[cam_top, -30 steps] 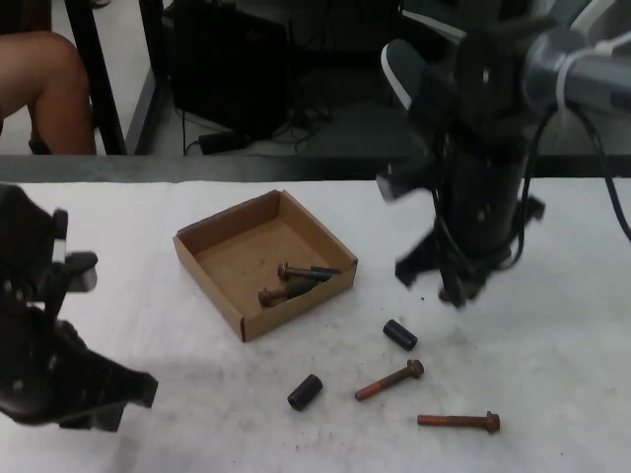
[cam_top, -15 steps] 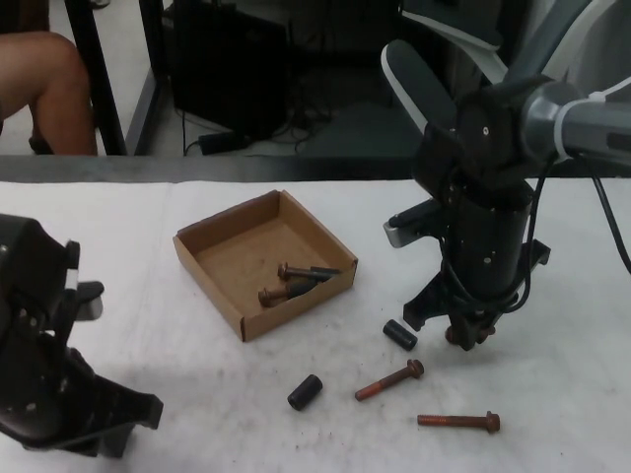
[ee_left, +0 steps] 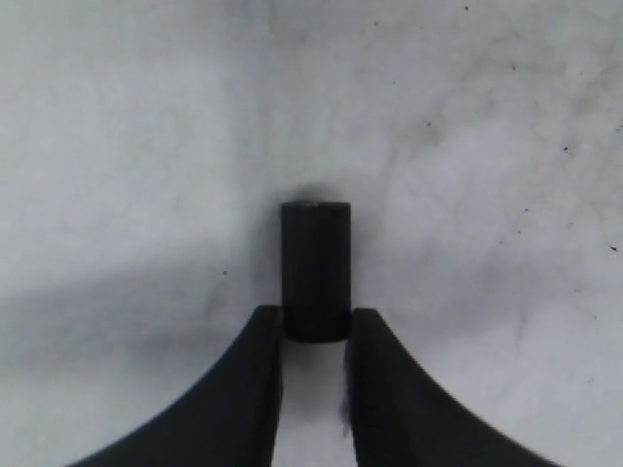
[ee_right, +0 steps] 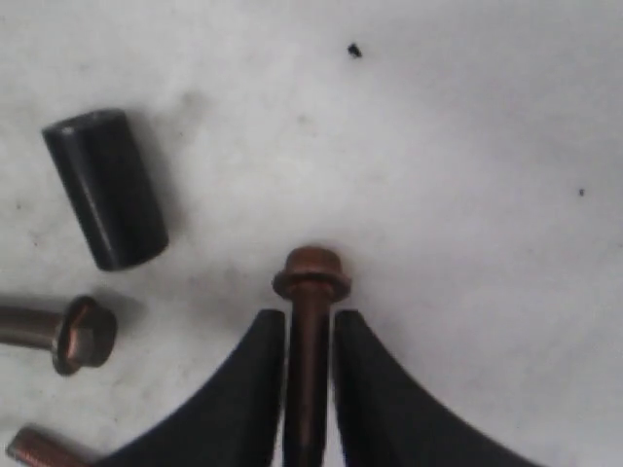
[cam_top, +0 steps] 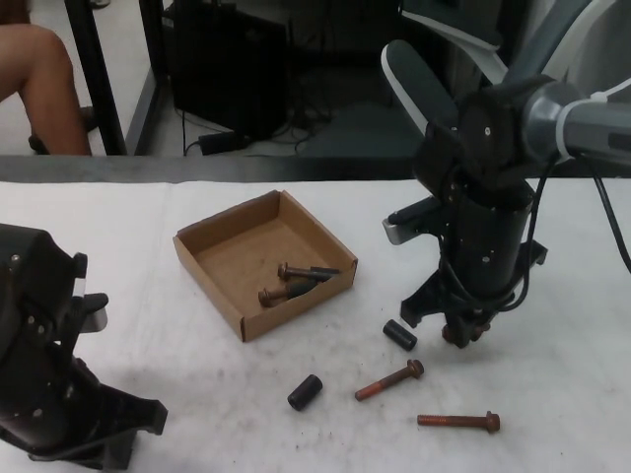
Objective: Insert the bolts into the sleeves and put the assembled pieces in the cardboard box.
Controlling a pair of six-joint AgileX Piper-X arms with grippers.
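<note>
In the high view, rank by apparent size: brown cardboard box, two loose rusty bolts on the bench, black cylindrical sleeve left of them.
1. Brown cardboard box
2. Farther rusty bolt and nearer rusty bolt: alike, unranked
3. Black cylindrical sleeve

high over bench (cam_top: 197, 384), wrist views close, seemingly downward; sleeve (ee_right: 105, 190) shared

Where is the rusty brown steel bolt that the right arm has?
The rusty brown steel bolt sits clamped between the fingers of the right gripper, down near the white bench, just right of the short black cylindrical sleeve in the high view.
</note>
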